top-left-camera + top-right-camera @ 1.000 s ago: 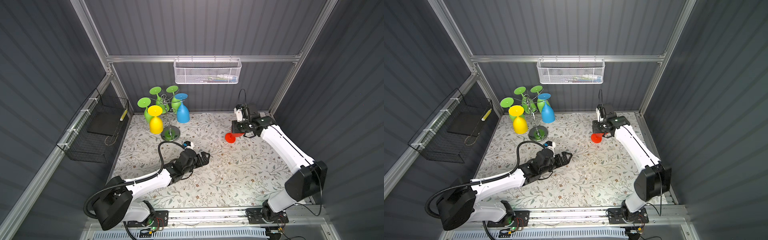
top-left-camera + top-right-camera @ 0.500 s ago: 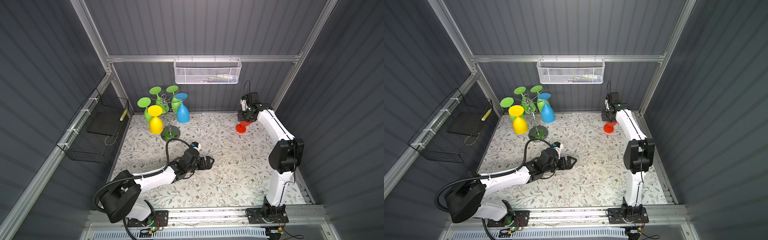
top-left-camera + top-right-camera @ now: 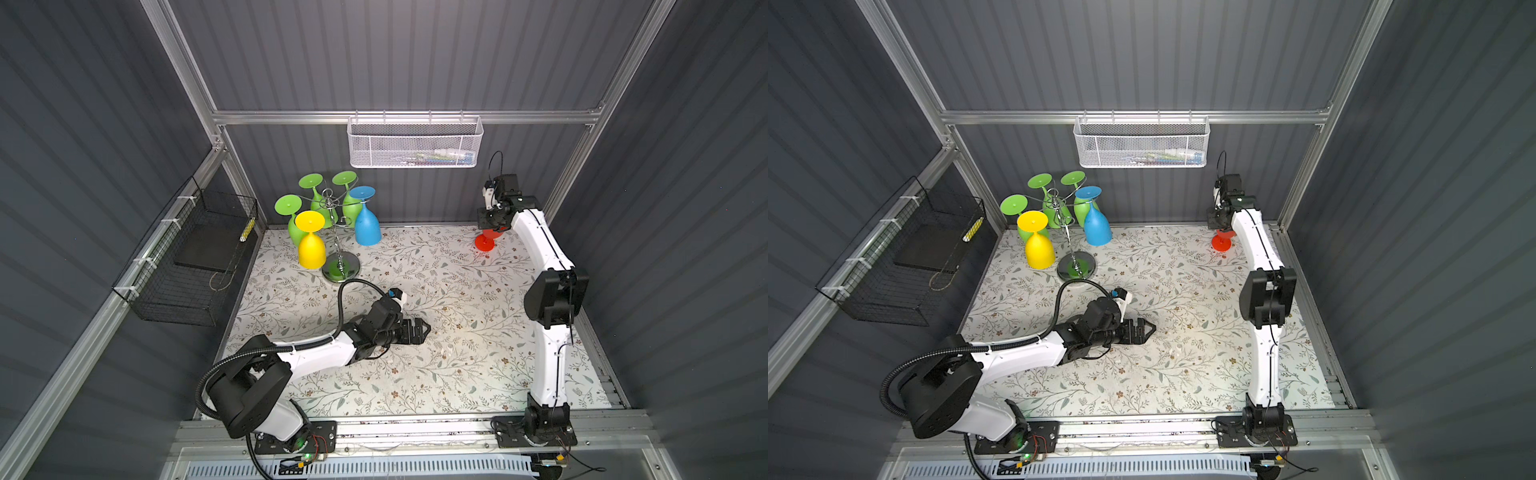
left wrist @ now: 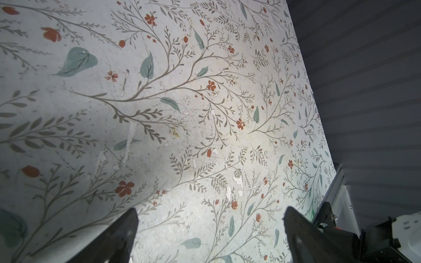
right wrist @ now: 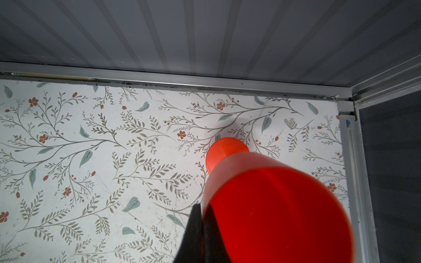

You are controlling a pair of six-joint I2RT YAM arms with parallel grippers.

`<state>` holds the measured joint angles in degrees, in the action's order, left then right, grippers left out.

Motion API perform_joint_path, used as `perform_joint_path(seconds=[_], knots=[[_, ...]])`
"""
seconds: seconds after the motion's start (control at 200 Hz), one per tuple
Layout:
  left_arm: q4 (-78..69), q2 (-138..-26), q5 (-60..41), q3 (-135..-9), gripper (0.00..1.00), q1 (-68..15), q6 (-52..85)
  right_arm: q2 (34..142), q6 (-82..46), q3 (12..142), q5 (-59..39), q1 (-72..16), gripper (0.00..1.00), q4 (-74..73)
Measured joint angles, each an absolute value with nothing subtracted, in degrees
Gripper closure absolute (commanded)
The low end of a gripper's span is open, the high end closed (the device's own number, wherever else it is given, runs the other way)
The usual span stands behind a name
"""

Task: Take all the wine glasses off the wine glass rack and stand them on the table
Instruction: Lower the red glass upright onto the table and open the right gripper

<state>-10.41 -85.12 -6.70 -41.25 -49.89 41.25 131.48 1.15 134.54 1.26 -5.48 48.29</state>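
One red wine glass is held under R hand, axis tilted, at back-right corner of counter; L hand open.

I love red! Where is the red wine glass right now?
In both top views the red wine glass is at the table's far right by the back wall, in the right gripper, away from the wine glass rack.

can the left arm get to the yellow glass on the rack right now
Probably yes: the left tool is open and empty, the yellow glass hangs on the near side of the rack, and only bare table lies between them.
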Motion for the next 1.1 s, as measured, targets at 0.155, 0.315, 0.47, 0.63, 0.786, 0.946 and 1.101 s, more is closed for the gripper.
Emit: perform_joint_path(seconds=[0.155, 0.315, 0.47, 0.63, 0.786, 0.946, 1.101], knots=[[-10.3, -85.0, -6.7, -41.3, 0.0, -49.9, 41.0, 132.6, 1.8, 135.8, 0.8, -5.5, 0.97, 48.6], [-9.9, -84.4, -6.5, -41.3, 0.0, -49.9, 40.8, 133.5, 2.3, 136.1, -0.1, -5.5, 0.95, 49.3], [-9.6, -83.7, -6.0, -41.3, 0.0, -49.9, 40.8, 133.8, 2.9, 136.1, -0.3, -5.5, 0.89, 50.1], [-8.7, -82.1, -5.1, -41.3, 0.0, -49.9, 40.9, 133.9, 3.5, 137.0, -0.8, -5.5, 0.71, 50.6], [-6.9, -79.5, -3.9, -41.3, 0.0, -49.9, 40.8, 133.9, 4.1, 138.7, -1.2, -5.5, 0.54, 50.6], [-2.2, -76.0, -1.4, -42.4, 0.0, -49.9, 39.6, 132.9, 3.2, 138.6, -1.2, -5.6, 0.46, 50.3], [2.8, -71.9, 1.1, -43.8, 0.0, -49.9, 38.5, 125.5, 1.2, 131.6, -1.9, -5.6, 0.43, 47.2]])
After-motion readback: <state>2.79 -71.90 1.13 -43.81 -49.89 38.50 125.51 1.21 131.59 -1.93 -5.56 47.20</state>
